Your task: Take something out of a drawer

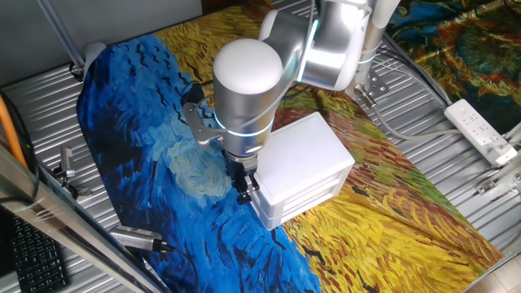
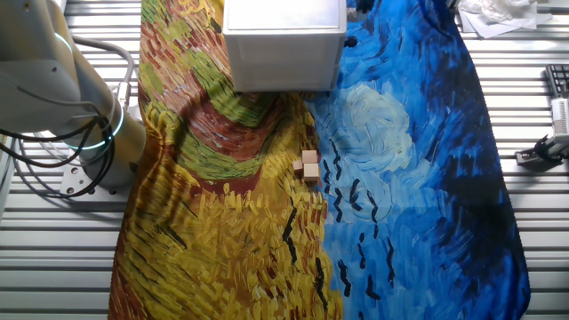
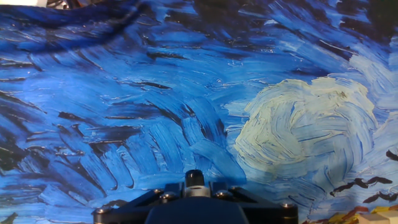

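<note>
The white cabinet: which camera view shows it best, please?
One fixed view shows the cabinet best: its top and two sides, with the gripper at its front corner. The other fixed view cuts it off at the frame's top edge. The hand view shows only cloth and the gripper's dark mount.

The arm (image 1: pixel 248 89) is built of thick rounded silver-grey segments with a smooth satin finish. Its nearest joint ends in a plain white domed cap (image 1: pixel 247 65), and just below that cap a thin glowing cyan ring (image 1: pixel 236 128) circles the housing. A second silver segment (image 1: pixel 326 41) above the cap carries another pale cyan band. Below the ring the wrist narrows to a dark fitting ending in the black pincer (image 1: pixel 242 191). In the other fixed view the arm's base (image 2: pixel 62 98) shows the same silver shell and cyan ring, with black cables (image 2: pixel 53 169) looping beside it. The hand view shows a dark mount (image 3: pixel 196 205) with small screws.
</note>
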{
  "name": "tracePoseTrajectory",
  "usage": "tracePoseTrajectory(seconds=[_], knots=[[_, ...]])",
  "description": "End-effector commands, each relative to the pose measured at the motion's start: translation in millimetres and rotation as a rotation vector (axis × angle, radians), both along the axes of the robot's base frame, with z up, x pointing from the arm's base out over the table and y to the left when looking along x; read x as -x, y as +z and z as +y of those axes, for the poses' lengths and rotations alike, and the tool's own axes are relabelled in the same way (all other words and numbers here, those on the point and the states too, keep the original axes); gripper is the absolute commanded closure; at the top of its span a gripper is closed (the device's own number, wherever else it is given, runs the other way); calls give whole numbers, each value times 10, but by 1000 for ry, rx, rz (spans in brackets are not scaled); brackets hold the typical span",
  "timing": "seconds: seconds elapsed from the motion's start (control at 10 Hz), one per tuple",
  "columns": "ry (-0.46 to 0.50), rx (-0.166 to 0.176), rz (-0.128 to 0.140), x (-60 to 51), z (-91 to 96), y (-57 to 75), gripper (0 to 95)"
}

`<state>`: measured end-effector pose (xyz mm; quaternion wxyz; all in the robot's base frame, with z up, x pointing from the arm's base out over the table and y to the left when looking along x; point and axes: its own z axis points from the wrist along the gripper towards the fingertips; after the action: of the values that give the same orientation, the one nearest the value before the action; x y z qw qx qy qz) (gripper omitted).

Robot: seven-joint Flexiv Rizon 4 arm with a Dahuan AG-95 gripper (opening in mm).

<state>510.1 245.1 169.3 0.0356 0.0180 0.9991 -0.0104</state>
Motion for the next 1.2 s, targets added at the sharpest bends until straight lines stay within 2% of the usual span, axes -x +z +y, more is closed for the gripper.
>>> tracePoseTrajectory(seconds=[0.1, 1.0, 1.1, 1.2], knots=[[3, 0, -3, -5, 4, -3, 570], [5, 0, -11, 9, 18, -123, 570], [5, -1, -12, 9, 17, -126, 760], [5, -3, -13, 9, 16, -128, 760]])
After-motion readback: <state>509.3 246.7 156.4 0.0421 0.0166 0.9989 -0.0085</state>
